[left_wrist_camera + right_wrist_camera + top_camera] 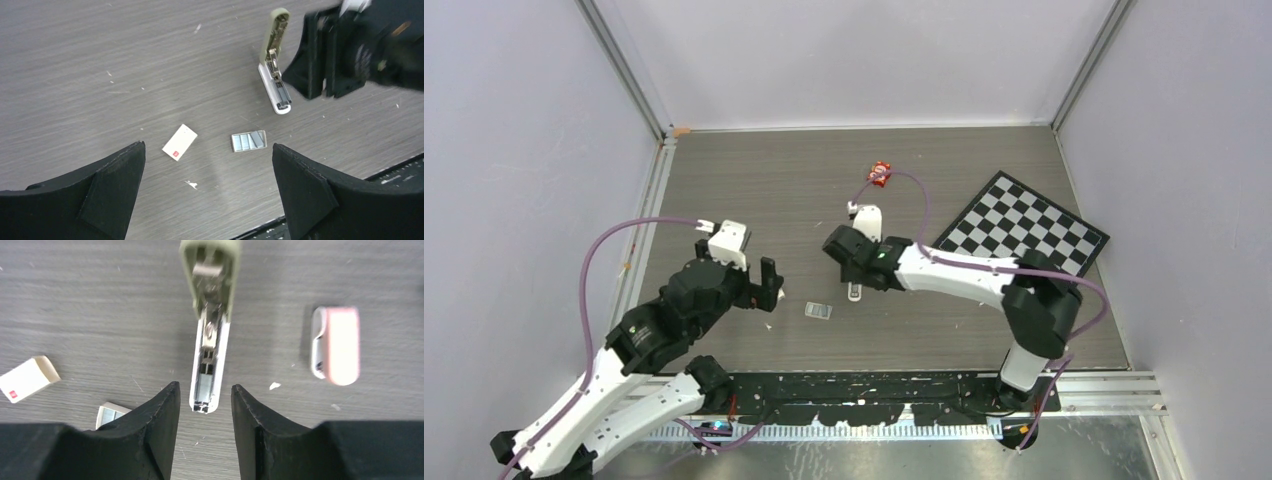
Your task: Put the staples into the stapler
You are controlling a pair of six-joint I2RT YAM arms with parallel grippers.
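Note:
The stapler [210,325] lies opened flat on the table, with an olive-grey top and a pale channel holding a grey block at its near end. It also shows in the left wrist view [274,60] and partly in the top view [855,291]. My right gripper [204,387] is open, its fingers either side of the stapler's near end and above it. The staples [248,141] are silvery strips in a small pale tray on the table, also seen from above [818,311]. My left gripper [207,150] is open and empty, above and left of the tray.
A small white-and-red box [179,142] lies left of the tray. A pink-and-white piece [336,345] lies beside the stapler. A red packet [880,173] is farther back. A checkerboard [1024,225] lies at the right. Walls enclose the table.

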